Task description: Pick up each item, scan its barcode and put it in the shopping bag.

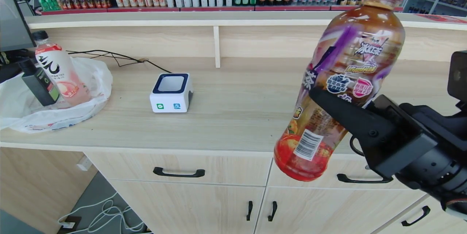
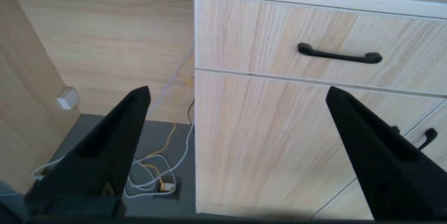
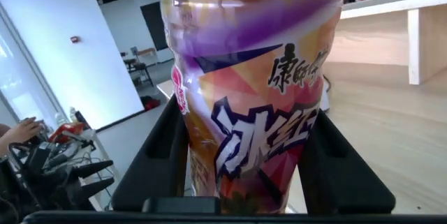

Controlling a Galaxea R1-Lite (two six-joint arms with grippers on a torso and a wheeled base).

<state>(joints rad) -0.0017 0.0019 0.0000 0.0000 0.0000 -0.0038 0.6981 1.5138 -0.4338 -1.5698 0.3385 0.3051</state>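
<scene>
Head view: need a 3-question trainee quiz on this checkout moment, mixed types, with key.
1. True or false: the right gripper holds the tea bottle in the air, with its barcode turned toward the head camera.
2. How many items stand in the bag? A: none. B: two. C: four.
3. Fill in: the left gripper, low in front of the cabinet, is ____ (open or shut).
Key: 1 true; 2 B; 3 open.
</scene>
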